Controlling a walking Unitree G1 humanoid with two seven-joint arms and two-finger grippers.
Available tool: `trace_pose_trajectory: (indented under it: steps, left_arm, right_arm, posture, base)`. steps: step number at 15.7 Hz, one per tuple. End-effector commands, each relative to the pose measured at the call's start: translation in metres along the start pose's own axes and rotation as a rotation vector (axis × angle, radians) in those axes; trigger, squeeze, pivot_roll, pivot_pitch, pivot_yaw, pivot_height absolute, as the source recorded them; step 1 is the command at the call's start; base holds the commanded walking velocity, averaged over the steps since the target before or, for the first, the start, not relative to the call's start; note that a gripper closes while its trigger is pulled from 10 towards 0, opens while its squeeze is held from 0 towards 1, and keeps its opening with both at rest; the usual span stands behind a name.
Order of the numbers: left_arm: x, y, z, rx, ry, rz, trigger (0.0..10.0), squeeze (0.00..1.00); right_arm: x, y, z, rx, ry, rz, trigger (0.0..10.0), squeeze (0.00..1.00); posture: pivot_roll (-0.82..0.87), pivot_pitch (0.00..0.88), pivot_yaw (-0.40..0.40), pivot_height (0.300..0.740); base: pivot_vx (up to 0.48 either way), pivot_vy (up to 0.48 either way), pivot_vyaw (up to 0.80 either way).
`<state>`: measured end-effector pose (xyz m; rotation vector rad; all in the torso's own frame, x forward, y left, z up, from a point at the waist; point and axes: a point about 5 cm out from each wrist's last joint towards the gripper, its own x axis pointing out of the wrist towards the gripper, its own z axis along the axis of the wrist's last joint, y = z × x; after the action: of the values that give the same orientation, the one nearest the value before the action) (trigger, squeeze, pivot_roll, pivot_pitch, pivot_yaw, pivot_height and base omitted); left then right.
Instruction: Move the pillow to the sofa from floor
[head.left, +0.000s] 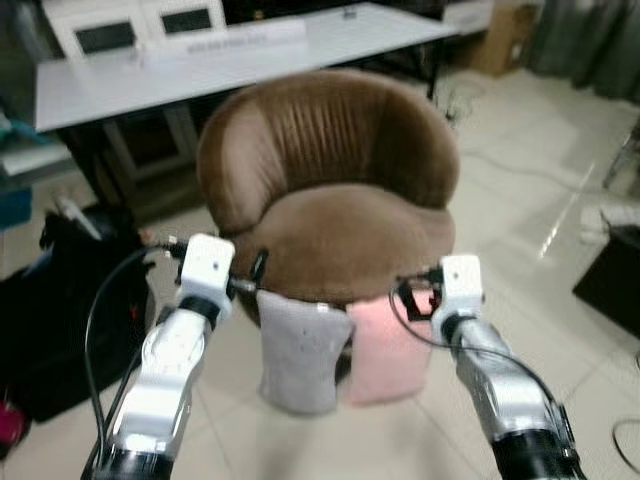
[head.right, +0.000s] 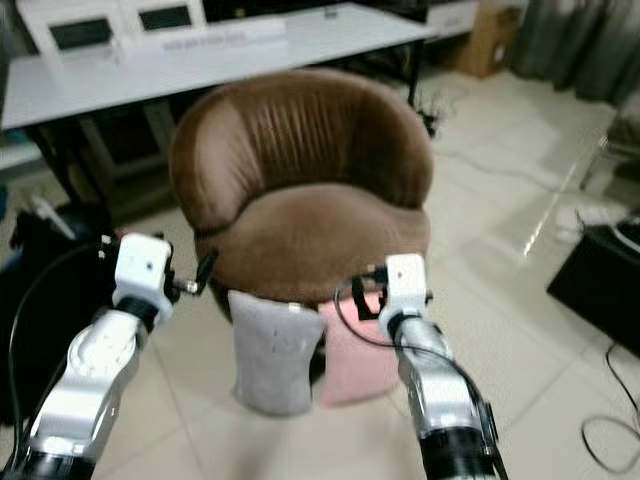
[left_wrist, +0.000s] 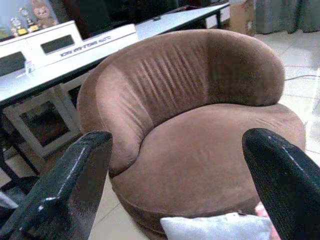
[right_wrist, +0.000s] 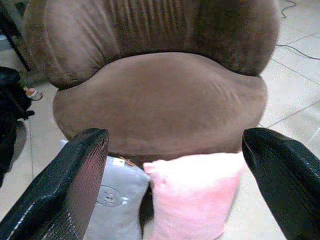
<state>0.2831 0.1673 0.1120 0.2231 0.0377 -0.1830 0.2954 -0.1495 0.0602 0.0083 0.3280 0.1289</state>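
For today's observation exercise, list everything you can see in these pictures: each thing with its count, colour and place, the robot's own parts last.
Sofa chair: one, brown, round, centre.
Grey pillow: one, upright on the floor against the chair's front.
Pink pillow: one, upright beside the grey one, on its right.
Table: one, white, long, behind the chair.
Bag: one, black, floor at left.
Cardboard box: one, brown, far right.
Left gripper: open, raised before the chair.
Right gripper: open, above the pink pillow.

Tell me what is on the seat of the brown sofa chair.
Nothing lies on the brown sofa chair seat. The grey pillow and pink pillow stand on the floor against its front, hiding its base there.
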Motion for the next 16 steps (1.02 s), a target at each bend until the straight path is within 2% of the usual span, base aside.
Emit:
trace_pose_trajectory:
  steps: [1,6,15,16]
  left_arm:
    - [0.0008,0.0072,-0.0006,0.019,0.005,0.012,10.0,0.00]
    - [0.0010,0.0066,-0.0006,0.012,0.004,0.022,10.0,0.00]
    - [-0.0014,0.0071,-0.0015,0.009,0.003,0.028,10.0,0.00]
    - [-0.0011,0.0071,0.0008,0.003,-0.015,0.029,10.0,0.00]
  right_arm:
    - [0.0030,0.0057,0.0068,0.030,-0.018,0.012,10.0,0.00]
    - [0.0044,0.0056,0.0096,0.015,-0.021,0.024,10.0,0.00]
    - [0.0043,0.0077,0.0071,0.012,-0.011,0.034,10.0,0.00]
    - [0.0042,0.0079,0.0067,0.012,-0.010,0.033,10.0,0.00]
  posture:
    - [0.05,0.000,0.064,0.740]
    - [0.06,0.000,0.051,0.740]
    - [0.06,0.000,0.045,0.740]
    - [0.06,0.000,0.051,0.740]
  base:
    - [0.349,0.000,0.00]
    - [0.352,0.000,-0.71]
    - [0.352,0.000,0.00]
    - [0.000,0.000,0.00]
